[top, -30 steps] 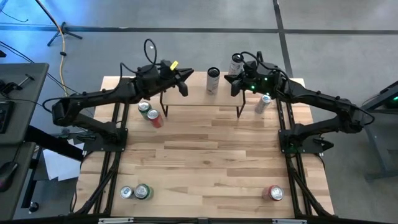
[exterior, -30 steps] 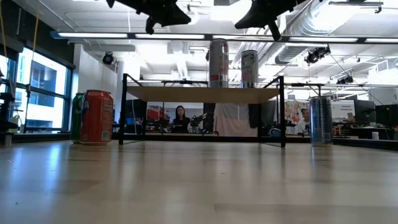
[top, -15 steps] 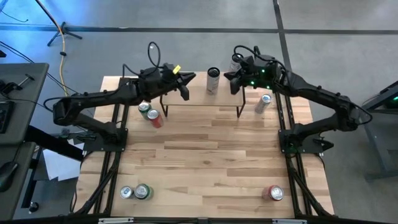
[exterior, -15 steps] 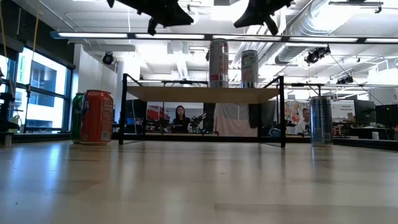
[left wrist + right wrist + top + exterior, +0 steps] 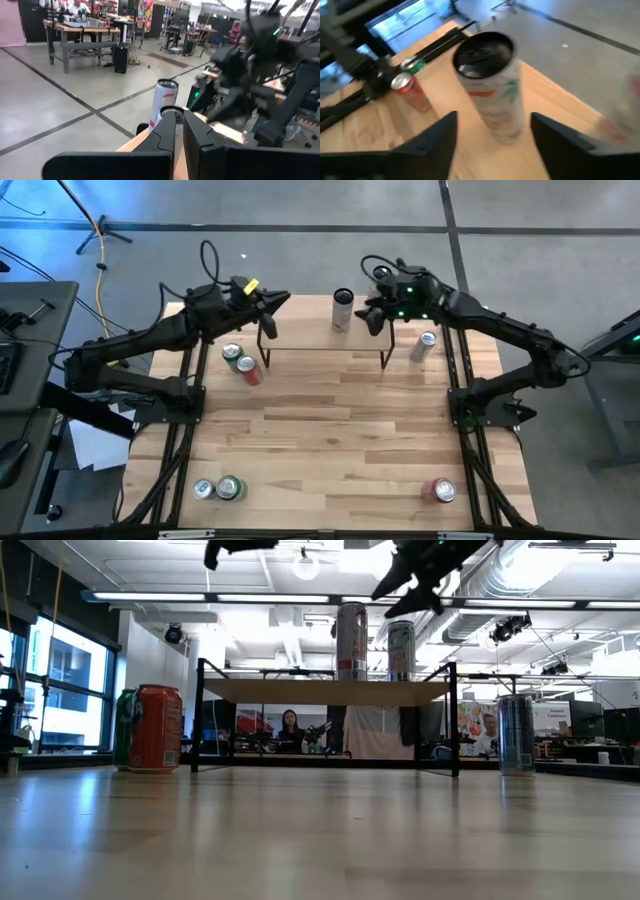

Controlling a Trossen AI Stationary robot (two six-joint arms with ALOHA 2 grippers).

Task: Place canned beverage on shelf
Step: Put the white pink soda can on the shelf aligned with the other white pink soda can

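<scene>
On the shelf point(image 5: 320, 340) a tall can point(image 5: 492, 85) stood upright just ahead of the right gripper point(image 5: 492, 132), whose fingers were spread apart, empty.

The high view looks straight down on the whole table point(image 5: 330, 430); the low view faces level across it. Both share the shelf point(image 5: 325, 690), which the right wrist view sees close up.

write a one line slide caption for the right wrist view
Right end effector, fingers open, approaches a white can standing on the shelf, with red and green cans on the table beyond.
</scene>
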